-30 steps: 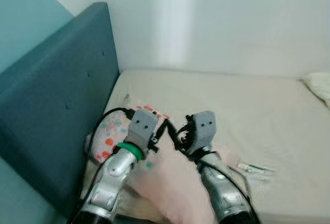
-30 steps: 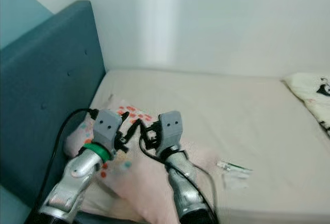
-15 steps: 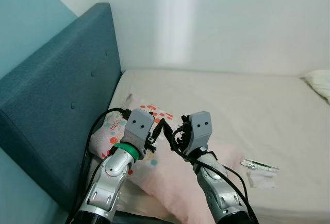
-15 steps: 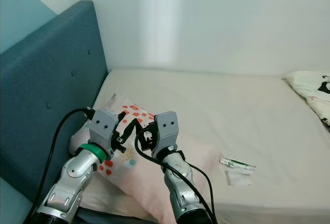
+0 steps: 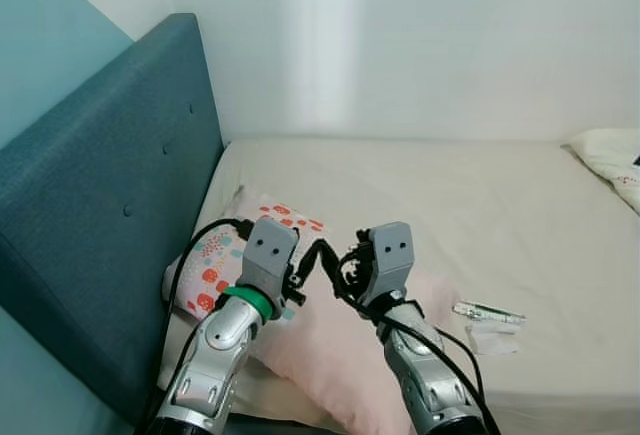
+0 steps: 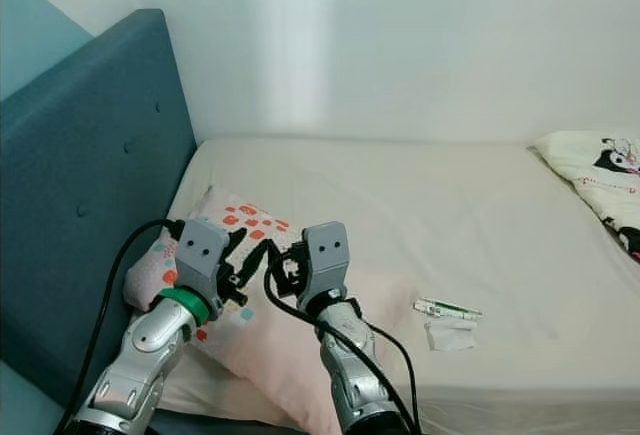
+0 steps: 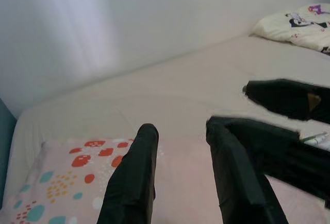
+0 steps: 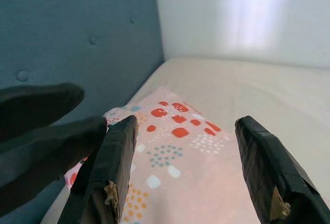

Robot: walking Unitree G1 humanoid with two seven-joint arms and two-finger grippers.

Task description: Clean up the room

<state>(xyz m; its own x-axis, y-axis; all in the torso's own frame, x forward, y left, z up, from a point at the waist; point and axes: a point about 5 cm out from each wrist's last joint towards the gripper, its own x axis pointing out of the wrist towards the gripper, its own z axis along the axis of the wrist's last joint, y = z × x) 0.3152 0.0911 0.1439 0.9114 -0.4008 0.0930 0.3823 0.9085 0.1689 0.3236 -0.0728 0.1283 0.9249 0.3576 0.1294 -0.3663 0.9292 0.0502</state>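
Now both the left gripper [image 7: 178,147] and right gripper [image 8: 188,157] hover with fingers spread, just above the spotted pink pillow [image 6: 265,330] beneath them.

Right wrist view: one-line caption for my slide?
Open right gripper poised above the spotted pink pillow beside the teal headboard.

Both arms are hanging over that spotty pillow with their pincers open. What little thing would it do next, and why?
Probably lower both pincers onto the pillow and close them. The left pincer and right pincer are both open above it, holding nothing, and the pillow lies crooked by the headboard.
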